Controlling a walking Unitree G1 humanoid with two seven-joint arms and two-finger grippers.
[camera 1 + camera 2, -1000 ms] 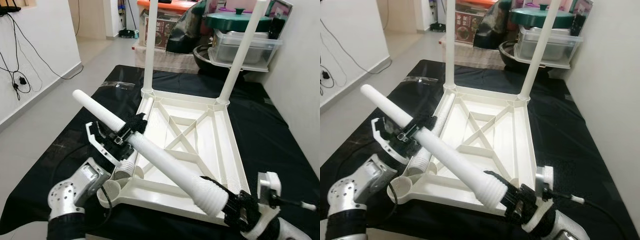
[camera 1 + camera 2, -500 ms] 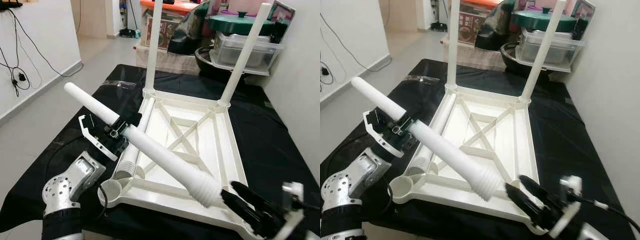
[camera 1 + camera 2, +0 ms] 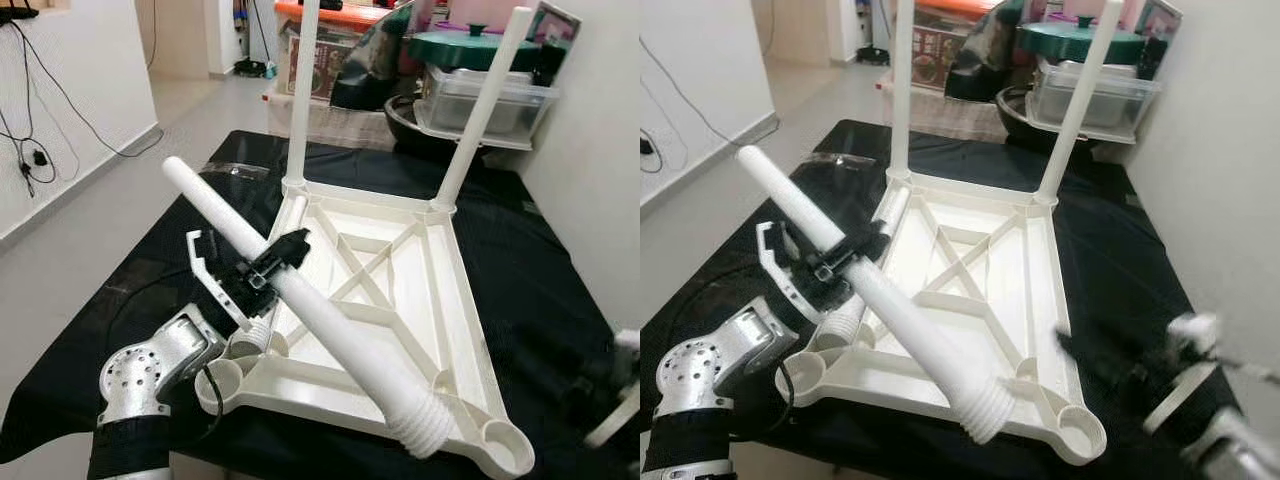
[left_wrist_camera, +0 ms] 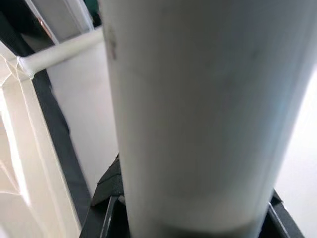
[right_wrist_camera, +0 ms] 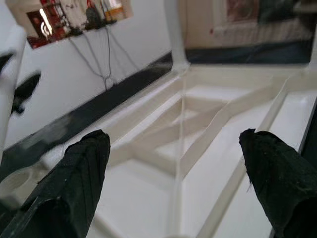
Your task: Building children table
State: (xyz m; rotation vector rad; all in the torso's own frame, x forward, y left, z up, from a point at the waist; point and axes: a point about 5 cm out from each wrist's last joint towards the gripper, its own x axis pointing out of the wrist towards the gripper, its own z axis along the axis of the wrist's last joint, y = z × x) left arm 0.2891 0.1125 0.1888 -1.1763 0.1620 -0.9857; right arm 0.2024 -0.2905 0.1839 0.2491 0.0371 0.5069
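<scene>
Left claw (image 3: 262, 273) clamps leg (image 3: 330, 335); black tablecloth (image 3: 540, 280), white walls.

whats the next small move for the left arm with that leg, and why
Probably swing the threaded end toward the open corner socket and tip the leg upright. The left gripper holds it mid-shaft, slanted across the upturned tabletop, its ribbed end just short of that socket. The right gripper is open, clear of it.

Support surface w/ black cloth (image 3: 520, 270); upturned white child's tabletop (image 3: 400, 290) lies flat on it, ribbed underside up; two legs (image 3: 300, 95) upright in far corners; loose white leg (image 3: 275, 280) lies along its left edge; crumpled clear plastic (image 3: 235, 170) near far-left corner.
</scene>
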